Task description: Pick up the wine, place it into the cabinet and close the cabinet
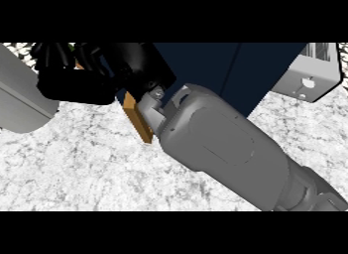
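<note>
So here's the view looking down: the dark blue cabinet (220, 69) fills the top middle, standing on the speckled white counter (81, 168). My right forearm (220, 144) comes in from below and to the right of the cabinet and runs diagonally across its front, covering its lower left corner. My right hand (136, 59) is the black mass at the end of that arm, up against the cabinet's left side.

The big grey shape well to the left of the cabinet is an object standing on the counter, and my left hand (74, 88) just shows at the picture's left edge. The two hands are far apart, and my right hand alone reads as one dark tangle. Honestly I can't tell whether either hand is spread or closed, or whether either one has hold of anything.

As for the wine, I can't pick it out. A tiny green speck (72, 46) peeks out of that tangle, left of the cabinet, but I can't say whether that's the bottle.

A thin wooden edge (140, 123) sticks out below the cabinet's left corner, right against my right wrist; I can't tell what it belongs to. A pale grey appliance (312, 74) sits just beside the cabinet's right side.
</note>
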Motion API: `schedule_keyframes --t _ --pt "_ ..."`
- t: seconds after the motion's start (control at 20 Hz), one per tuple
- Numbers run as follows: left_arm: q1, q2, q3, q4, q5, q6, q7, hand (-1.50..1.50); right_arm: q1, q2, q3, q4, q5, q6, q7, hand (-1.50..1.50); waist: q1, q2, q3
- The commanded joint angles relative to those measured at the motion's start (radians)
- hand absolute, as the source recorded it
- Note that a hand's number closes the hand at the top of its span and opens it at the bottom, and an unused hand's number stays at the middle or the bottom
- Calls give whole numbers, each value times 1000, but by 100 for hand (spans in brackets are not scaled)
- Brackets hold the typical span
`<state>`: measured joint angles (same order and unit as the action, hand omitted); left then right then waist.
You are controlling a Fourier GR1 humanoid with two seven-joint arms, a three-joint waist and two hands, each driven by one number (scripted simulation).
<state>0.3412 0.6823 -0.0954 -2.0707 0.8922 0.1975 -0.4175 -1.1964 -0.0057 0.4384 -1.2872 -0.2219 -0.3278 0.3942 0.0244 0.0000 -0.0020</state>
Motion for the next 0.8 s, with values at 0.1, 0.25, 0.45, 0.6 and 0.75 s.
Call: schedule_keyframes --t 0.1,0.25,0.45,0.6,0.75 --pt "14 -33 12 47 -34 -51 -9 -150 0 -16 -87 169 6 101 -119 150 -4 3 1" --pt "-63 -36 15 72 -30 -25 19 -150 -10 -39 -136 251 -23 158 -190 150 -5 9 1" --pt "-5 -34 2 3 -47 -33 16 -150 -21 -90 -148 314 27 154 -236 150 15 9 1" --pt "-53 -52 -4 32 -33 -18 38 -150 -14 -98 -132 334 49 168 -257 150 4 12 1" --pt "-79 -55 -16 8 -51 18 61 -150 -17 -91 -130 335 64 157 -262 150 -2 9 2"
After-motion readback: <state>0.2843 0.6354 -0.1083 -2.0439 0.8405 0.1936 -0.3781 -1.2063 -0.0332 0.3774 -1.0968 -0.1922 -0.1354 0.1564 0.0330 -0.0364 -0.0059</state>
